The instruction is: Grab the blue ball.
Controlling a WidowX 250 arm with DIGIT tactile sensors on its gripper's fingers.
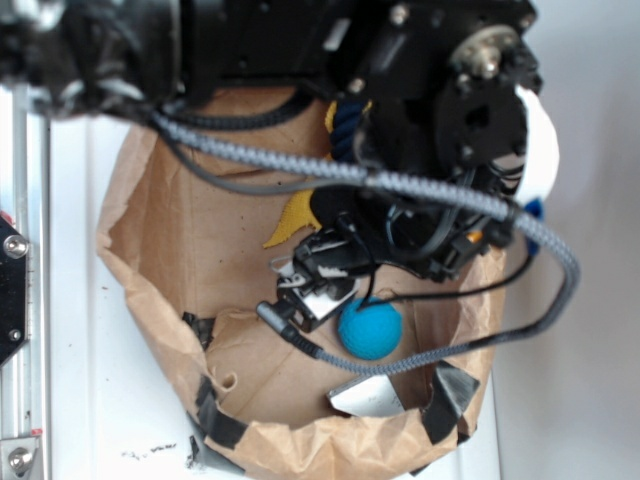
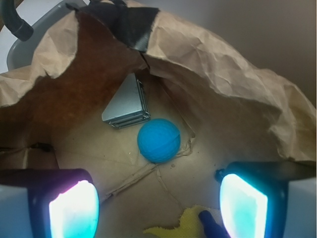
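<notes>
The blue ball (image 1: 370, 330) is a small teal sphere lying on the floor of a crumpled brown paper bag (image 1: 135, 270). In the wrist view the blue ball (image 2: 158, 140) sits ahead of the fingers, centred between them and apart from both. My gripper (image 1: 312, 290) hangs inside the bag, just up and left of the ball. My gripper (image 2: 158, 201) is open, its glowing pads (image 2: 74, 210) set wide with bag floor and part of the yellow cloth and navy rope between them.
A silver metal wedge (image 2: 128, 104) lies just beyond the ball, against the bag's (image 2: 223, 59) wall; the wedge (image 1: 368, 397) is near the front rim. A yellow cloth (image 2: 183, 225) and dark navy rope (image 2: 213, 225) lie behind the fingers. A braided cable (image 1: 450, 200) loops over the bag.
</notes>
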